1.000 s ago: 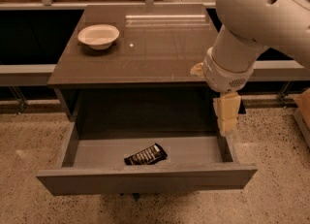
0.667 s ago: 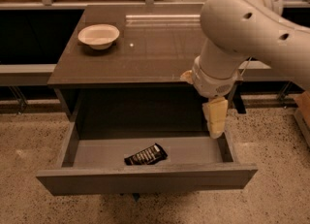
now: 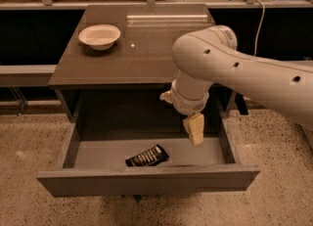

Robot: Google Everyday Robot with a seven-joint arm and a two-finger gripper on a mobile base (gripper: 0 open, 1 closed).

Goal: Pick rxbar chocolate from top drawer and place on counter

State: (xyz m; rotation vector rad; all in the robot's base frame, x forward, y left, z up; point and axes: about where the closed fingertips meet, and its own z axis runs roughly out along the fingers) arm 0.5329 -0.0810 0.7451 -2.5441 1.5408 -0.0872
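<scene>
The rxbar chocolate (image 3: pixel 147 156), a flat black wrapper with white lettering, lies on the floor of the open top drawer (image 3: pixel 98 154), near its front middle. The gripper (image 3: pixel 195 131) points down from the white arm over the drawer's right half, up and to the right of the bar and apart from it. The counter (image 3: pixel 146 49) is the glossy dark slab above the drawer.
A white bowl (image 3: pixel 100 36) stands on the counter's back left. The white arm (image 3: pixel 244 73) reaches in from the right across the counter's front right corner. The drawer front panel (image 3: pixel 146 181) juts out over the speckled floor. A rail with posts runs behind the counter.
The arm and gripper have moved left, from the drawer's right wall toward its middle, closer to the bar. The bar and bowl have not moved.
</scene>
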